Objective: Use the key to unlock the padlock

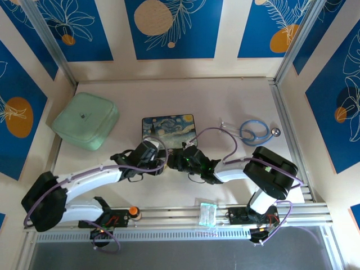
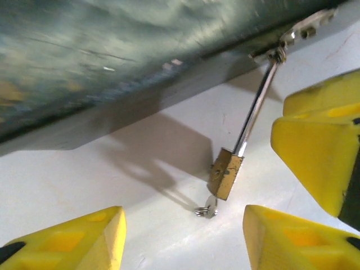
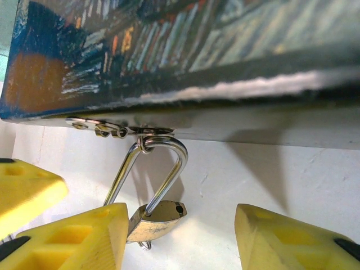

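Where padlock (image 3: 154, 219) hangs, left wrist shows key (image 2: 208, 211).

White link shells and black joint housings are carried by the left arm (image 1: 84, 183) and the right arm (image 1: 230, 171). Lilac cables (image 1: 214, 129) are looped along both. The jaws are tipped with yellow wedge-shaped plastic pads (image 2: 73, 239).

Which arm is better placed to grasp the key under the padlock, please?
Left, I think: the key shows between the left gripper's open fingers, just below the padlock body.
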